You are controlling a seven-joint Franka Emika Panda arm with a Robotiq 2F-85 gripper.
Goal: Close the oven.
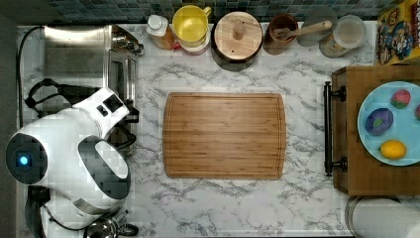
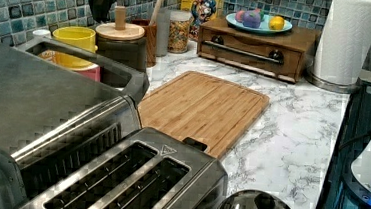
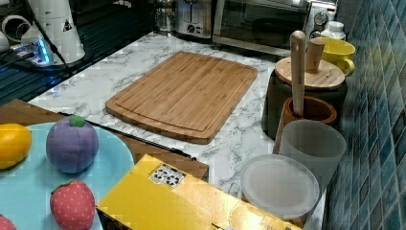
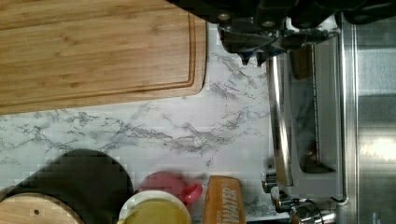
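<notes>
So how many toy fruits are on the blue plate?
4 visible: purple fruit, strawberry, lemon, and a red one cut off at the right view's edge; more may be hidden.

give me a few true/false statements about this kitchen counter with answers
1. The cutting board has nothing on it. True.
2. The oven door hangs fully open and flat. False: in the right view it stands nearly upright against the oven front.
3. The plate holds a banana. False: it holds a yellow lemon, a purple fruit and a strawberry.
4. A wooden spoon stands in a brown cup. True.
5. The mug by the tile wall is blue. False: it is yellow.
</notes>
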